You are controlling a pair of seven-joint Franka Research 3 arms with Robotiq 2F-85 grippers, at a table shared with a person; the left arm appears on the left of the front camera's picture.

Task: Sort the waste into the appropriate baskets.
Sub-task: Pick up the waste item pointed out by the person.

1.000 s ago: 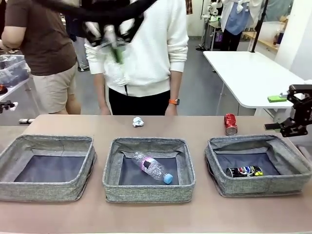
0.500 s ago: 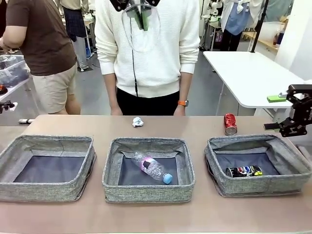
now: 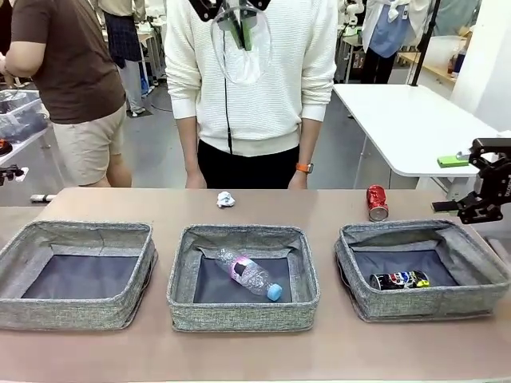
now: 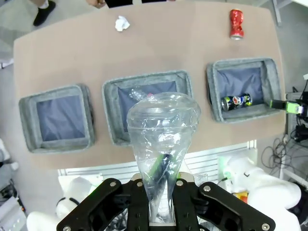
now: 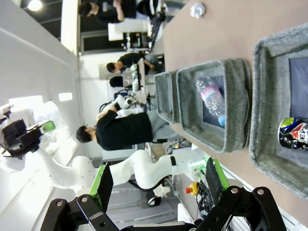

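Clear plastic, the cup is clamped in the left claw (image 4: 161, 169), top centre of the front view. Bring it low over the middle basket (image 4: 111, 115) before letting go. At that view's right edge, the right claw (image 3: 485, 201) stands apart, empty.

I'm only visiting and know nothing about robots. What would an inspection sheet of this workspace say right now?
Surface: brown table, holding only the job's things.
Job's things: left basket empty; middle basket holds pink-labelled bottle; right basket holds dark can; red can and paper ball loose on the far side.
Clutter: nothing seen.
Hands: left hand shut on clear plastic cup, high above the table; right hand open, empty, at the table's right end.
Cables: tangle of cables on the floor beside the table.
Surroundings: person in white sweater at the far edge; white table beyond.
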